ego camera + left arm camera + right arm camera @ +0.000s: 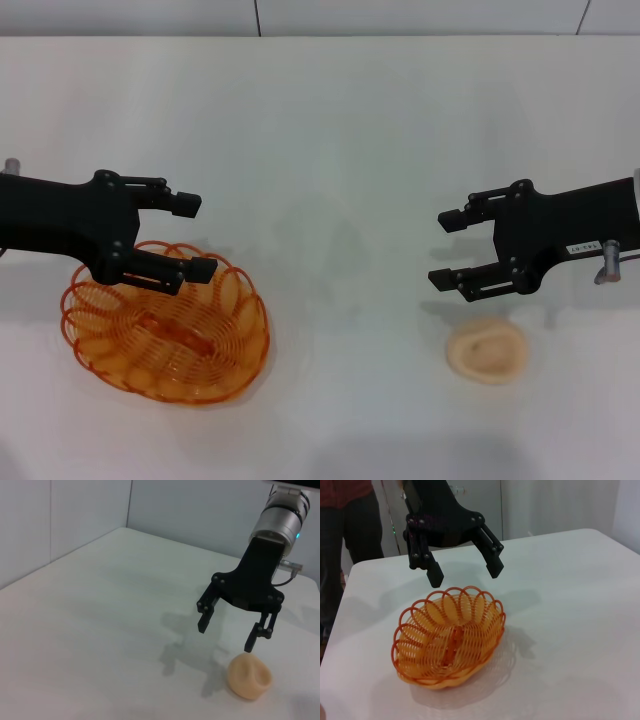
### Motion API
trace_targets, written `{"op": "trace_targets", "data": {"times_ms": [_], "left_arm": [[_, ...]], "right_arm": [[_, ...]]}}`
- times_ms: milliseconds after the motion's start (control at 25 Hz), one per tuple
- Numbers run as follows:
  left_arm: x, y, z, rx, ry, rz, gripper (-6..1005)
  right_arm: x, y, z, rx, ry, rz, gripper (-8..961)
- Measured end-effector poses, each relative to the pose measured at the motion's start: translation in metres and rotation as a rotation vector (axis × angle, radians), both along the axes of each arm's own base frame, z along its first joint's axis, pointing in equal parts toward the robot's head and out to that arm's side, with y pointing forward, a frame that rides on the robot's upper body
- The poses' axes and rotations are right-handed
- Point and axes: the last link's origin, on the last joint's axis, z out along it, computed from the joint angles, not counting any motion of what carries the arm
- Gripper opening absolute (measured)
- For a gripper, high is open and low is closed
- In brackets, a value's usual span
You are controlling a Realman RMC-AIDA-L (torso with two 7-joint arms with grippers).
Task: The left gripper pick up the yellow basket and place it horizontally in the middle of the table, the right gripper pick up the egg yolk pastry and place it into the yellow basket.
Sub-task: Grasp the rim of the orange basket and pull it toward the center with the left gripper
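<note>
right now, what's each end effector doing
Left end effector: open, holding nothing, over the yellow basket.
Right end effector: open, holding nothing, near the egg yolk pastry.

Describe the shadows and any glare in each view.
Head view: soft grey shadows lie on the table under the left gripper and right gripper; no glare. Left wrist view: the right gripper's shadow falls beside the pastry. Right wrist view: the basket casts a faint latticed shadow; the table looks evenly lit.
</note>
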Motion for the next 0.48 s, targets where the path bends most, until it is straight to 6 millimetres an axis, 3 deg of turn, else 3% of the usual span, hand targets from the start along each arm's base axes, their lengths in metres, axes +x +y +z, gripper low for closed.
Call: {"op": "trace_targets", "data": {"times_ms": [480], "left_arm": [[0.0010, 0.0009, 0.0001, 0.004, 0.000, -0.003, 866]], "right_arm": [[-0.0001, 0.0001, -0.0004, 0.001, -0.001, 0.001, 705]]}}
